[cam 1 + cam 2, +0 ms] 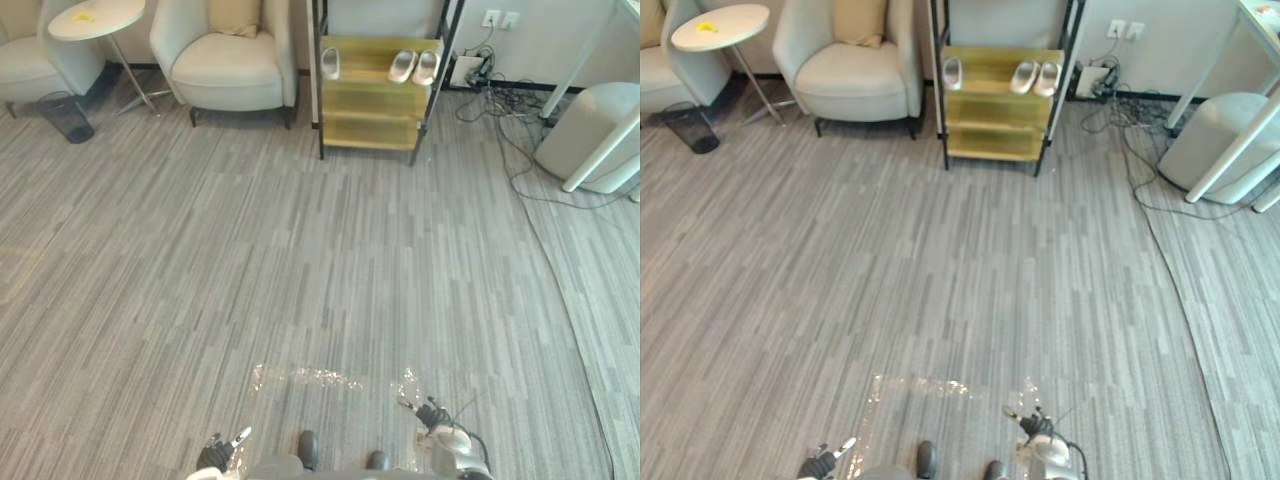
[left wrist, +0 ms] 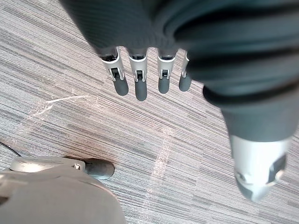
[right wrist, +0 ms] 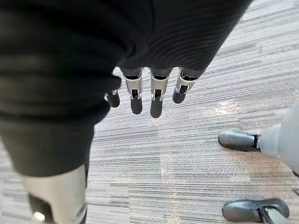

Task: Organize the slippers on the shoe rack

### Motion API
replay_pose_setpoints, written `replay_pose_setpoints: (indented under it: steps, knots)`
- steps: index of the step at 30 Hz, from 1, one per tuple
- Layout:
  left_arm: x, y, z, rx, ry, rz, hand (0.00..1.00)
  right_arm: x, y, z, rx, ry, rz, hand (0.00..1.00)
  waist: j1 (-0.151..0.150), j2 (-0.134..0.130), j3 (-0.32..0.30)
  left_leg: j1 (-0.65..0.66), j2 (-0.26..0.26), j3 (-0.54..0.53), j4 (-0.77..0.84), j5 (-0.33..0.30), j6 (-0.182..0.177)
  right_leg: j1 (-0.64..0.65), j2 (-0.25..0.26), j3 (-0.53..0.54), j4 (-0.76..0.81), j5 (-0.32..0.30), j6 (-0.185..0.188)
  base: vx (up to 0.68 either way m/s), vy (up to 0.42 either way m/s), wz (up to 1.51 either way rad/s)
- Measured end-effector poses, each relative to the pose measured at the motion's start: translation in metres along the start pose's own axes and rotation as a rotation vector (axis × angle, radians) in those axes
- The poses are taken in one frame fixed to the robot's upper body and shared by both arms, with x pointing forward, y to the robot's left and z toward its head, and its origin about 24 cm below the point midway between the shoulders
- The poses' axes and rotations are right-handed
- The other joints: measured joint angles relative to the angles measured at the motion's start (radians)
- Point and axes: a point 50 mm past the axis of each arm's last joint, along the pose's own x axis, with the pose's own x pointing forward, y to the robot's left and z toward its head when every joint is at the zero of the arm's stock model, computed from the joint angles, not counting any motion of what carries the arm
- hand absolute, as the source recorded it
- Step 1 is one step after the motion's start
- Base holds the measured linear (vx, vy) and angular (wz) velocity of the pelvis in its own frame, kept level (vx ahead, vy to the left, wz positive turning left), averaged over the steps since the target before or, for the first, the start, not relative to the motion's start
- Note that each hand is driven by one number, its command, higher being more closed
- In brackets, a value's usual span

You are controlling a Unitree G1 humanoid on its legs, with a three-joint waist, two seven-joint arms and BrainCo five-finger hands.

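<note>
1. The rack (image 1: 372, 118) stands at the far wall, just right of an armchair (image 1: 228, 60).
2. Three pale slippers lie on its top shelf. One slipper (image 1: 331, 63) is at the left end. A second (image 1: 402, 66) and a third (image 1: 427, 67) lie side by side at the right end, with bare shelf between them and the first.
3. The left hand (image 2: 138, 81) hangs low over the carpet (image 1: 300, 260) at the near edge of the head views. Its fingers are straight and a little spread, touching nothing.
4. The right hand (image 3: 156, 93) hangs the same way on the other side, fingers straight and loose over the carpet.
5. Both hands are well apart from the rack and slippers, with a wide stretch of carpet between.
6. A round table (image 1: 97, 18) and a bin (image 1: 67, 116) stand left of the armchair.
</note>
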Motion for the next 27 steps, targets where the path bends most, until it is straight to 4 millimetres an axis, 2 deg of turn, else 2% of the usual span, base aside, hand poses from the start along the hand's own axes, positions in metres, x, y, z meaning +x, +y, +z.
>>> replay_pose_setpoints:
  steps: [16, 27]
  knots:
    - [0.001, -0.001, 0.003, 0.008, -0.008, -0.006, 0.0, 0.0, 0.001, -0.001, -0.012, 0.002, 0.006, 0.0, 0.01, -0.001, 0.007, 0.017, -0.018, -0.011, -0.002, 0.005, 0.007, 0.025, -0.015, -0.034, -0.005, -0.001, -0.001, -0.02, -0.002, 0.02]
    - [0.003, -0.002, 0.011, 0.03, -0.028, -0.012, 0.0, 0.0, 0.003, 0.002, -0.015, -0.002, 0.008, 0.0, 0.012, -0.018, 0.02, 0.009, -0.023, -0.026, -0.008, 0.006, 0.01, 0.031, -0.016, -0.056, -0.022, -0.001, -0.002, 0.0, -0.008, 0.05]
